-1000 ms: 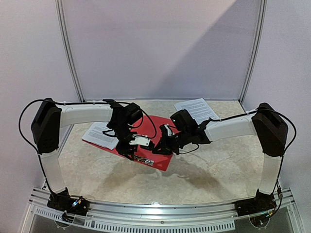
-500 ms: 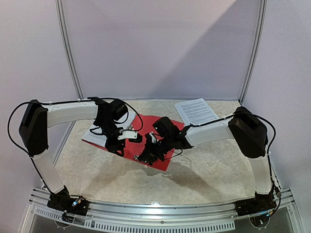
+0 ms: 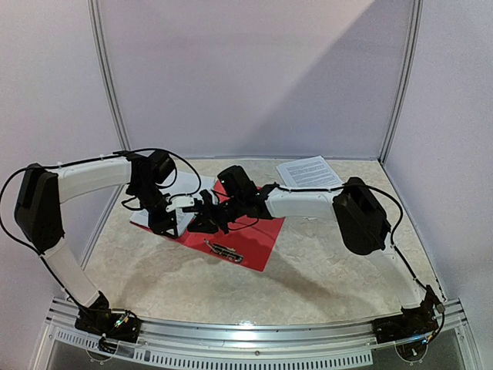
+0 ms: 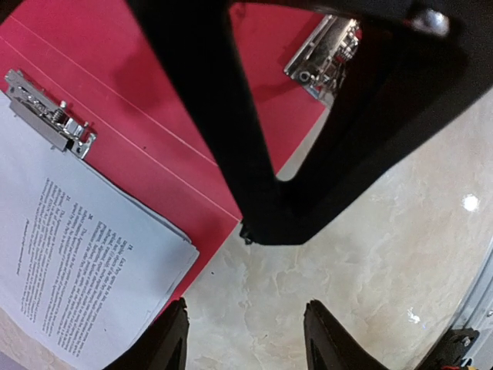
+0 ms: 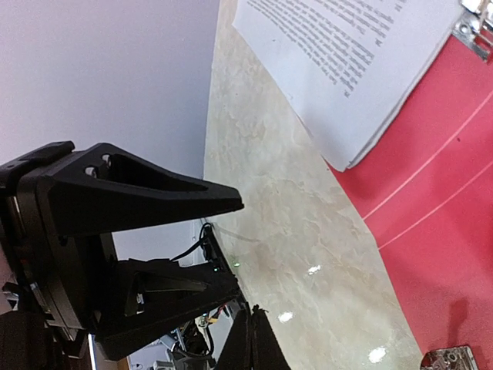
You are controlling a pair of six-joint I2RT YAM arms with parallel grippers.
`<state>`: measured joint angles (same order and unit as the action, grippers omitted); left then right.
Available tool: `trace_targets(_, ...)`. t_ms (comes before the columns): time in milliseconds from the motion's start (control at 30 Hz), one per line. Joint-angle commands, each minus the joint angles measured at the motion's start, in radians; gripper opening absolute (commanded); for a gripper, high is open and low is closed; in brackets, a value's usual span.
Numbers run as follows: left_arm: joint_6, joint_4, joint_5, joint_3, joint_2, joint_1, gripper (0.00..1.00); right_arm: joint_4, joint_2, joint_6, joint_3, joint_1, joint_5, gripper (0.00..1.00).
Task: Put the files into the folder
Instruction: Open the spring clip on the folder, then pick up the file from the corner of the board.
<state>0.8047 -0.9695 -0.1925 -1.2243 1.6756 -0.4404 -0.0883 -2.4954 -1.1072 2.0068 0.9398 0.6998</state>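
Note:
The red folder [image 3: 258, 231] lies open on the table. On its left half rests a stack of files [image 3: 145, 218], white sheets with black text, with a silver clip [image 4: 50, 116] at the stack's edge. My left gripper [image 3: 171, 223] hovers over the stack's near corner. In its wrist view it [image 4: 246, 339] is open over bare table, with the files [image 4: 85, 262] and folder [image 4: 154, 116] beside it. My right gripper [image 3: 202, 220] reaches across the folder, close to the left one. Its wrist view shows it [image 5: 254, 343] shut on nothing, beyond the files [image 5: 347, 62] and folder [image 5: 439, 231].
A separate printed sheet [image 3: 308, 171] lies at the back right corner. A second silver clip [image 3: 225, 251] sits near the folder's front edge. Pale walls close in the marbled table at the back and sides. The two grippers are almost touching.
Both arms have swung left. The right arm has stretched across the folder toward the paper stack, and the left gripper has drawn back to the stack's near corner.

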Motion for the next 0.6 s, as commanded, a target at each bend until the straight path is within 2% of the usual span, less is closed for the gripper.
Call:
trace_targets(0,0.009,-0.016,-0.158,-0.021,-0.071,-0.024,0.51,-0.040,-0.056,-0.031,0.108,-0.020,0.008,0.00)
trace_targets(133,0.024,-0.058,-0.218,-0.041,-0.090,-0.031,0.52,-0.056,-0.032,0.009,0.167,-0.056,0.051,0.02)
trace_targets(200,0.023,-0.073,-0.244,-0.054,-0.102,-0.043,0.52,-0.147,0.017,0.054,0.165,-0.089,0.029,0.07)
trace_targets(267,0.032,-0.100,-0.262,-0.071,-0.111,-0.066,0.52,-0.301,0.075,0.171,0.157,-0.132,-0.039,0.12)
trace_targets(400,0.023,-0.119,-0.229,-0.109,-0.122,-0.143,0.52,-0.556,0.274,0.368,0.026,-0.254,-0.228,0.32)
trace_targets(567,0.021,-0.141,-0.196,-0.158,-0.092,-0.196,0.52,-0.704,0.511,0.525,-0.240,-0.477,-0.378,0.55)
